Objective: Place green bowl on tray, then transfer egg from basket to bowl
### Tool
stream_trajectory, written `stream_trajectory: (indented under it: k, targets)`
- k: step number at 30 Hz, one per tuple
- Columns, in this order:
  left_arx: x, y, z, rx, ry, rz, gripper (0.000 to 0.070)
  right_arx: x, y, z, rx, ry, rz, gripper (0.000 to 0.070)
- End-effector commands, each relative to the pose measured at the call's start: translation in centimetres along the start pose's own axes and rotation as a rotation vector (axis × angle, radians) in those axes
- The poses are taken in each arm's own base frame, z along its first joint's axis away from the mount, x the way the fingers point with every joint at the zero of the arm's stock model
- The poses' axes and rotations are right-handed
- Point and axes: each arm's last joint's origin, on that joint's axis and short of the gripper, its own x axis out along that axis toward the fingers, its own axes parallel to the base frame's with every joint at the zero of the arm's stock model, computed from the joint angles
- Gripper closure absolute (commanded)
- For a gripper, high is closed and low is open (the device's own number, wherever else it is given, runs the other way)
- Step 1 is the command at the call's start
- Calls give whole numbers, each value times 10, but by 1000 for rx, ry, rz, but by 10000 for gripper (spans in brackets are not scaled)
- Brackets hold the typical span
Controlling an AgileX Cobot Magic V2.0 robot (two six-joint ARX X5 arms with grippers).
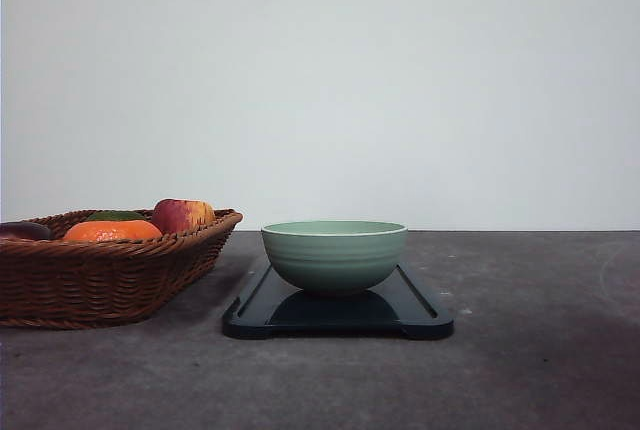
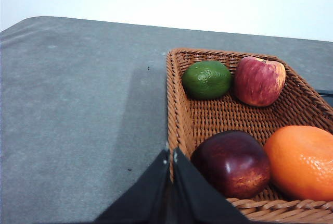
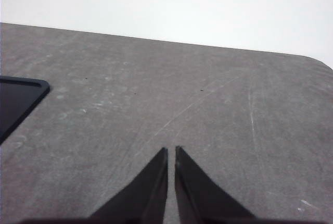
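The green bowl (image 1: 334,255) sat squarely on the tray (image 1: 418,312), so that step looked done; the left gripper (image 2: 171,157), jaws closed on nothing, hung at the basket (image 2: 177,113) rim; no egg was discernible; the right gripper (image 3: 171,152), likewise closed and empty, hovered beside the tray.

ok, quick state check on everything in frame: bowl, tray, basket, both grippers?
green bowl: upright on the tray, nothing visible inside
tray: flat on table, beside basket
basket: holds lime, apple, plum-like dark fruit, orange; no egg visible
left gripper: shut, empty, at basket's rim
right gripper: shut, empty, over bare table
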Motion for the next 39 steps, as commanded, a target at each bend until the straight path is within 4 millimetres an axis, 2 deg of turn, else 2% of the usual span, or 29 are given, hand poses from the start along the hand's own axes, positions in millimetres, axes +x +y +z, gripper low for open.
stream_trajectory:
  k: [1,39]
  targets:
    - [2,1,-7,12,26,2,700,0,0,0,11,-10,-1,683]
    - [2,1,-7,12,26,2,700,0,0,0,11,-10,-1,684]
